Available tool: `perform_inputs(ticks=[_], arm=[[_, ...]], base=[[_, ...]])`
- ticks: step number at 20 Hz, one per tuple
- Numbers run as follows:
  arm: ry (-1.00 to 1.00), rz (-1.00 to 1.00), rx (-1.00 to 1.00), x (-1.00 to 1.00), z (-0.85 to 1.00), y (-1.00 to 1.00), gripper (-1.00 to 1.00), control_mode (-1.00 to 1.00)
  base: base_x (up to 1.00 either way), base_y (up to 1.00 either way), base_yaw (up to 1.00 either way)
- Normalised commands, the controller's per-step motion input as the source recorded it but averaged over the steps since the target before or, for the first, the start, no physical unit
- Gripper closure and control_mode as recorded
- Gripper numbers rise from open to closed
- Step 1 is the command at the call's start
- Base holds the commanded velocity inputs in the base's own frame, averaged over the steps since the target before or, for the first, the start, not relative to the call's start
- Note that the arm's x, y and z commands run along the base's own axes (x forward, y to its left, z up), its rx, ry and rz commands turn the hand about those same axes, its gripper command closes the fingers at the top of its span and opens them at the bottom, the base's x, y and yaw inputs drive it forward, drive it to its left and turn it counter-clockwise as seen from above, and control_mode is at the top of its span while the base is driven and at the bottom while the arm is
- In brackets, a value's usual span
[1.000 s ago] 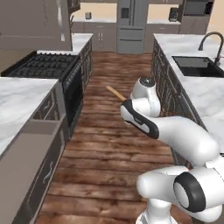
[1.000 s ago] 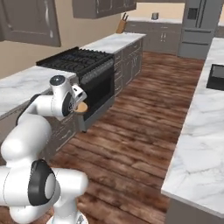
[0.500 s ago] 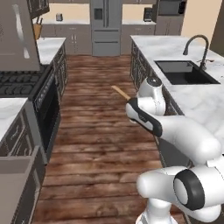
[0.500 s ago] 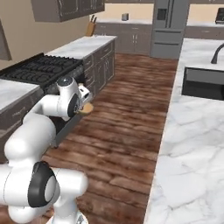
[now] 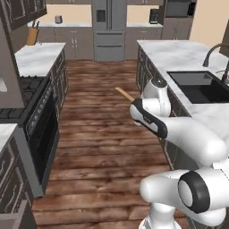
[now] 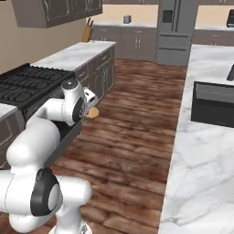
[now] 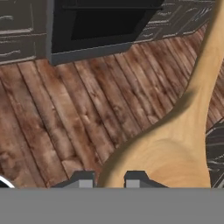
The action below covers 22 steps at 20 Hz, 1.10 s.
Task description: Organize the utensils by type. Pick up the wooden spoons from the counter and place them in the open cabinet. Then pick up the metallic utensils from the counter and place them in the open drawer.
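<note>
Everything in both base views has slid sideways since a moment ago, so the robot's base is turning; the kitchen itself is not moving. Now the base views look straight down the wood floor (image 5: 98, 147) toward the tall fridge (image 5: 109, 27) at the far end. The black stove (image 6: 27, 84) sits on the robot's left, and the counter (image 5: 179, 56) with the dark sink (image 5: 197, 86) runs along its right.

The white arm is folded up close to its own body. The gripper (image 7: 109, 180) is clamped on the wooden spoon (image 7: 175, 144). In the hand view its two dark tips pinch the round bowl end, and the handle runs up and away over the floor. In the left base view the spoon's handle pokes out past the wrist, well above the floor. In the right base view a bit of tan wood peeks out beside the hand.

I think the step now is carrying the spoon to the open cabinet. I can see only a bit of an open cabinet, at the left edge of the left base view. To do this well, the grip should not loosen while the base turns. The long handle sticks out, so it should be kept away from the stove and the counter edges. The arm should reach out only once the cabinet is in front.
</note>
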Motion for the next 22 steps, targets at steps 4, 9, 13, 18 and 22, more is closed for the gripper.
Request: perform_inputs(ticks=[4,9,13,18,22], arm=[[0.0,0.0,0.0,0.0,0.0,0.0,1.0,1.0],[0.0,0.0,0.0,0.0,0.0,0.0,1.0,1.0],[0.0,0.0,0.0,0.0,0.0,0.0,1.0,1.0],[0.0,0.0,0.0,0.0,0.0,0.0,1.0,1.0],[0.0,0.0,0.0,0.0,0.0,0.0,1.0,1.0]], base=[[1.0,0.2,0.09],[1.0,0.1,0.22],[0.99,0.02,0.38],[0.72,0.0,0.69],[0.35,-0.02,0.99]])
